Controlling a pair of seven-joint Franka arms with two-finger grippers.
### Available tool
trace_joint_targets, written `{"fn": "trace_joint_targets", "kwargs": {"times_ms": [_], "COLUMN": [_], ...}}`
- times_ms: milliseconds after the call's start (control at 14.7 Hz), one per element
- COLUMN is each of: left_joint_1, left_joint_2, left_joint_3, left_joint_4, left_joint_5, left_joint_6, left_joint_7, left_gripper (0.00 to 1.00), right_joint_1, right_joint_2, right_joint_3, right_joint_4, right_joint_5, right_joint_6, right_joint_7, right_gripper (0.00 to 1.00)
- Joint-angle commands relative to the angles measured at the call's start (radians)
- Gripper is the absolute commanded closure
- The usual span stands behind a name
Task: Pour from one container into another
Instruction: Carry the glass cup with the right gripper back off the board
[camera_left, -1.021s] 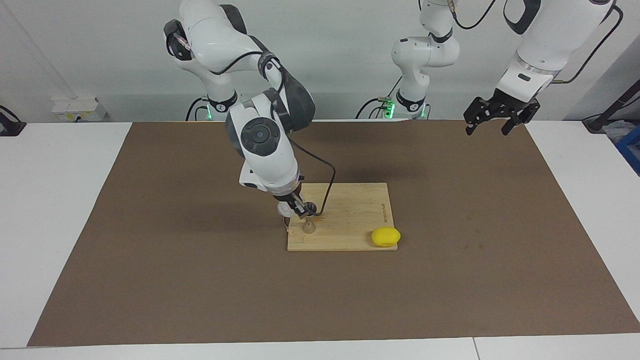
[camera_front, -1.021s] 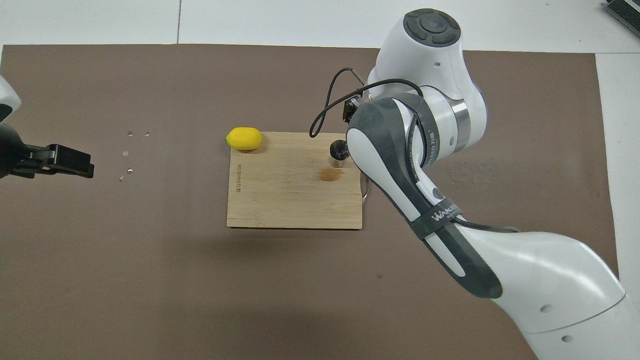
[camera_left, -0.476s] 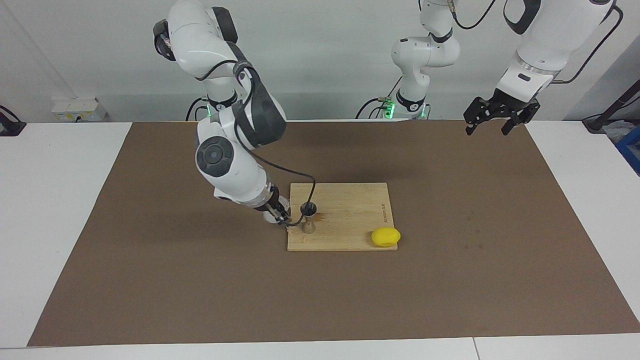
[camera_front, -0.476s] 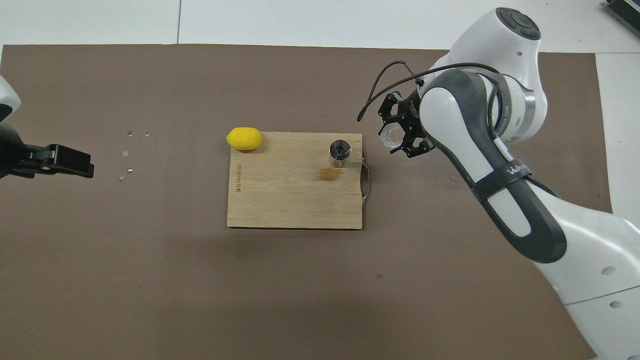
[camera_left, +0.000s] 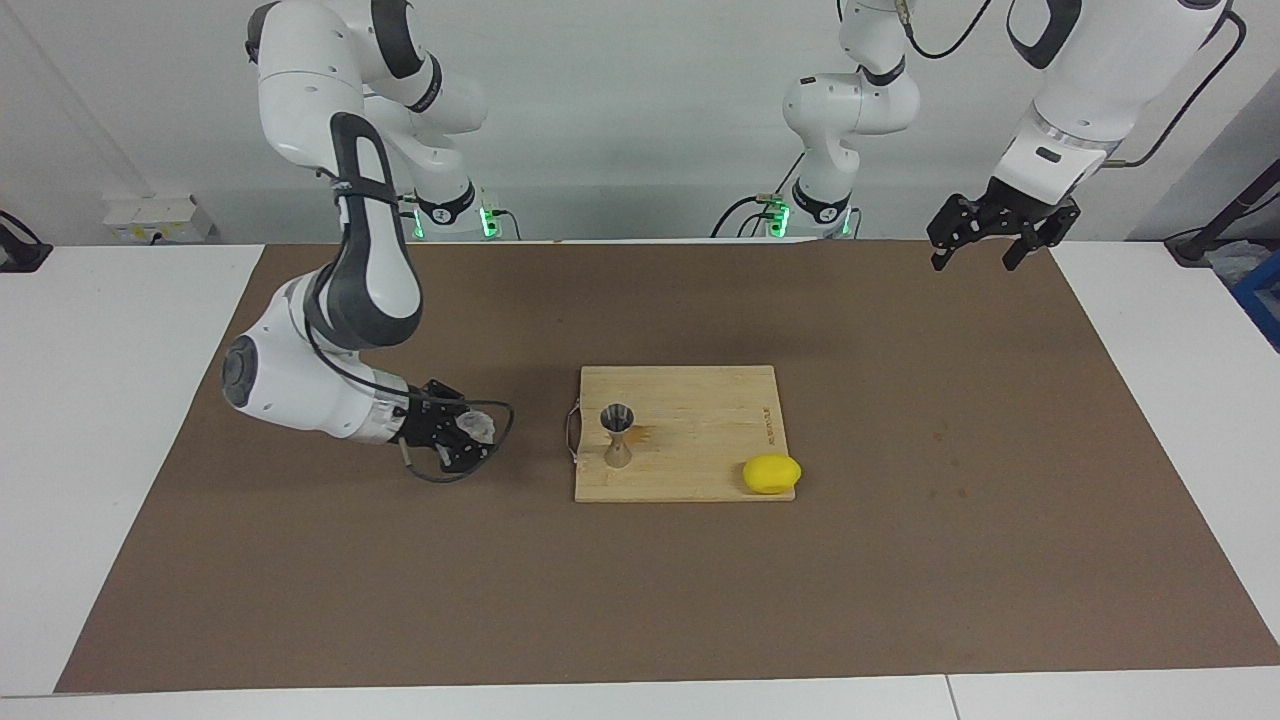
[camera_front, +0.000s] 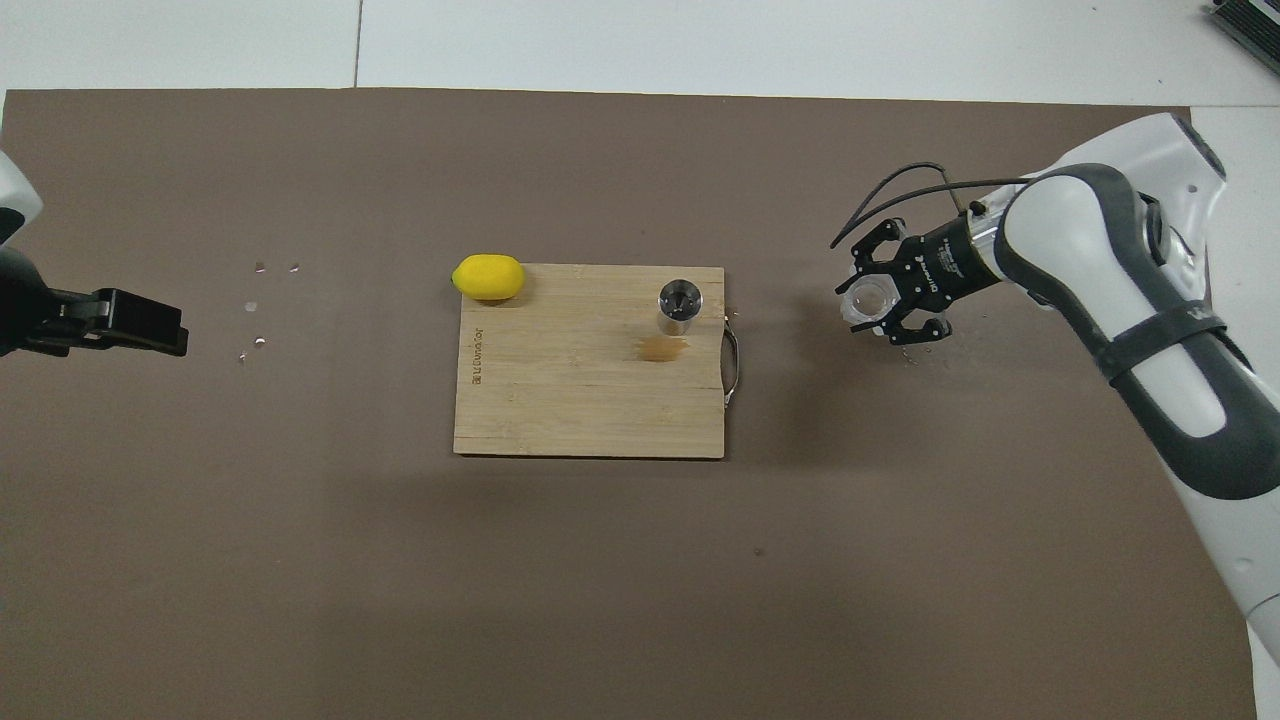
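Right gripper (camera_left: 468, 432) gripping the glass (camera_left: 478, 427) on its side, swinging clear of the jigger (camera_left: 616, 436) and now hanging over bare mat toward the right arm's end. Jigger standing upright on the board (camera_left: 700, 400) by a wet patch: pour looking done. Left gripper (camera_left: 986, 243) waiting raised, fingers apart.
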Motion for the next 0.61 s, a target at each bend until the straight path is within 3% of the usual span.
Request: {"fn": "trace_joint_targets", "kwargs": {"times_ms": [0, 272, 545], "left_joint_1": [-0.001, -0.001, -0.001], "left_joint_2": [-0.014, -0.013, -0.014], "left_joint_3": [0.004, 0.004, 0.004], "left_joint_4": [-0.019, -0.019, -0.019], "left_joint_5": [-0.003, -0.003, -0.003], "left_joint_6": [0.008, 0.008, 0.008], "left_joint_7": [-0.002, -0.002, -0.002], "left_gripper": [0.00, 0.00, 0.00], "right_joint_1": [-0.084, -0.198, -0.233], "right_joint_2": [-0.058, -0.058, -0.071], "right_joint_3": [0.013, 0.013, 0.013], "right_joint_4": [-0.115, -0.182, -0.256], "right_joint_5": [0.058, 0.067, 0.096], "right_joint_6": [0.030, 0.030, 0.058], "right_joint_7": [-0.050, -0.115, -0.168], "right_gripper": [1.00, 1.00, 1.00]}}
